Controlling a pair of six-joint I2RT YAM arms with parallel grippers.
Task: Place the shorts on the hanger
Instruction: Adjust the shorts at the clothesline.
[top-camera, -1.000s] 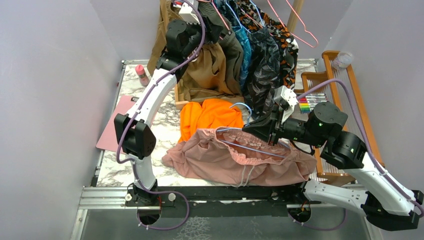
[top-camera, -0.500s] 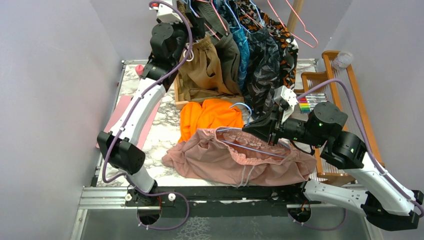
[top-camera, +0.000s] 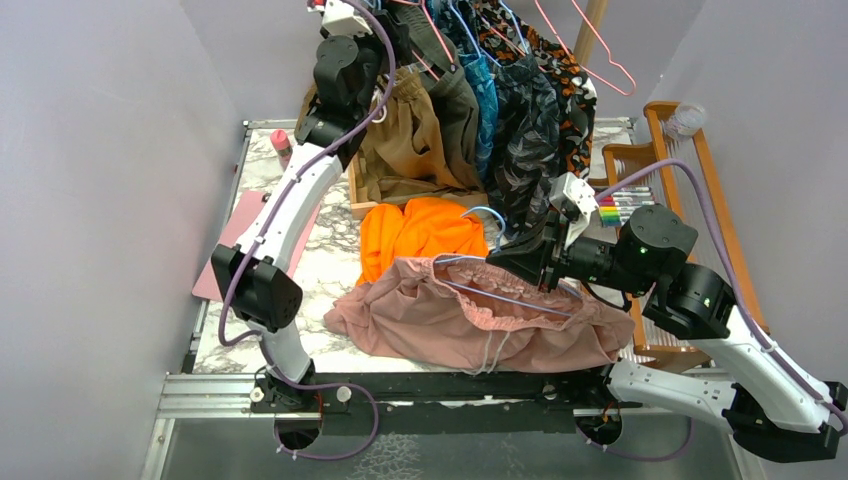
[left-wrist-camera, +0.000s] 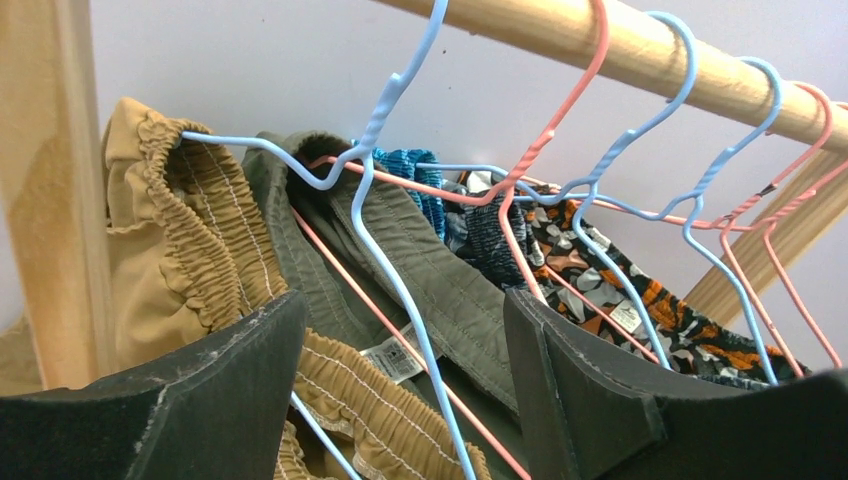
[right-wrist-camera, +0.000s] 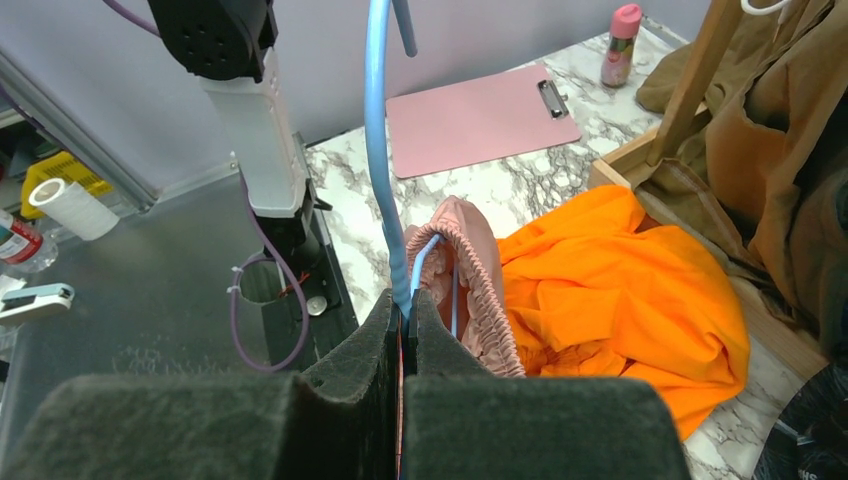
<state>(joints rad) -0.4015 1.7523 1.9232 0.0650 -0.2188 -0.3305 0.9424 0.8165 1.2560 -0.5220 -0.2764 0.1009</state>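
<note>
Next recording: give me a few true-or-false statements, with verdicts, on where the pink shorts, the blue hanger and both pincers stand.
1. The right pincer is shut on the hanger. True.
2. The shorts hang from the wooden rod. False: they hang from the hanger in the right pincer, with the hanger's wire reaching into their waistband.
3. The left pincer grips a pink hanger. False: it is open up at the rack and holds nothing.
4. The orange shorts lie on the table just behind the pink pair. True.
</note>
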